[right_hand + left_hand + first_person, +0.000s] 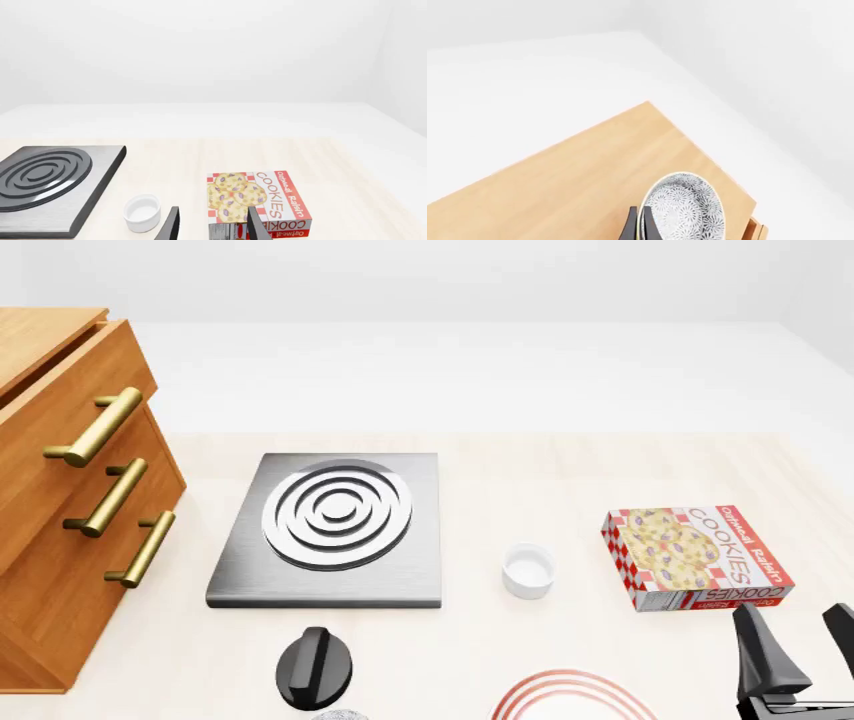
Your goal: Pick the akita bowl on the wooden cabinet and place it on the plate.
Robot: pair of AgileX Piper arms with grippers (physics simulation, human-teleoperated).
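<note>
Here, in the left wrist view, the left gripper (pixel 640 225) is clamped on the rim of the akita bowl (pixel 686 209), one dark finger on each side of the wall, above the wooden cabinet (pixel 594 175) top. In the front view the cabinet stands at nine o'clock, the grey stove (pixel 334 530) at centre, a white cup (pixel 529 570) and cookie box (pixel 694 557) towards three o'clock, and the plate (pixel 567 695) at six o'clock — only its red-ringed edge shows. The right gripper (pixel 213 225) hangs with fingers parted near the cookie box — holding nothing.
</note>
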